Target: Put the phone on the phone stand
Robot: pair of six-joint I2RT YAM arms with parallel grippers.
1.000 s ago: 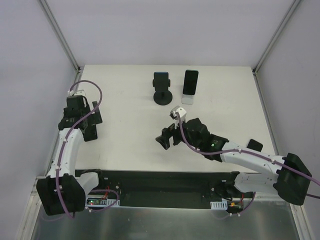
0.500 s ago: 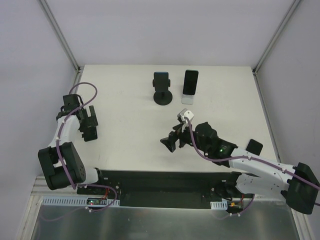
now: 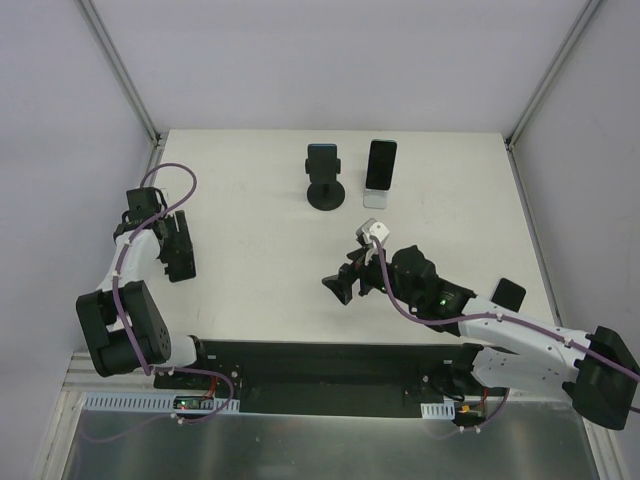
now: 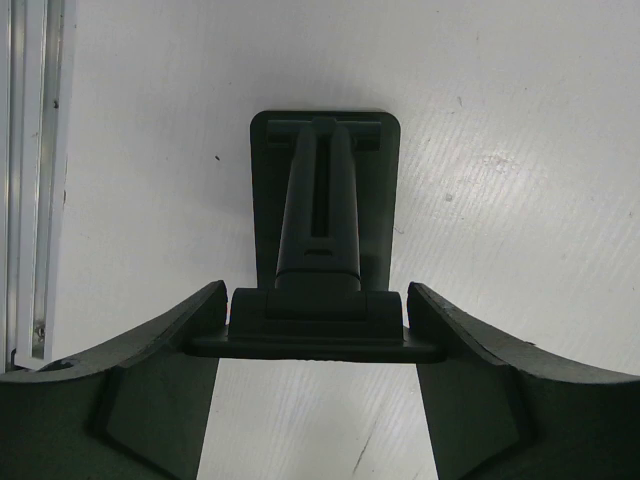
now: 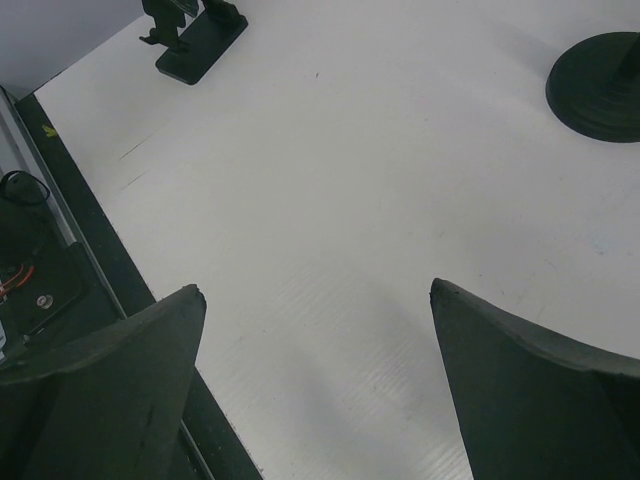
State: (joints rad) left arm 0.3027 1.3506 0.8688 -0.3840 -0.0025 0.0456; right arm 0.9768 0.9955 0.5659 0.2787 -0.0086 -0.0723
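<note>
A black phone stand (image 4: 322, 215), with a flat base and a sloped arm, sits on the white table at the far left. My left gripper (image 3: 178, 250) is closed around its front ledge (image 4: 315, 340), and both fingers touch it. The stand also shows small in the right wrist view (image 5: 195, 40). One dark phone (image 3: 322, 160) sits on a black round-base stand (image 3: 327, 195) at the back. A second phone (image 3: 380, 163) leans on a white stand (image 3: 375, 198) beside it. My right gripper (image 3: 345, 284) is open and empty over bare table mid-front (image 5: 313, 290).
A small flat black object (image 3: 509, 293) lies near the table's right side, behind my right arm. The round stand base (image 5: 600, 88) is ahead of my right gripper. A black rail with wiring (image 3: 330, 365) runs along the near edge.
My right gripper has barely moved. My left arm has come down and its gripper has closed on the black stand.
</note>
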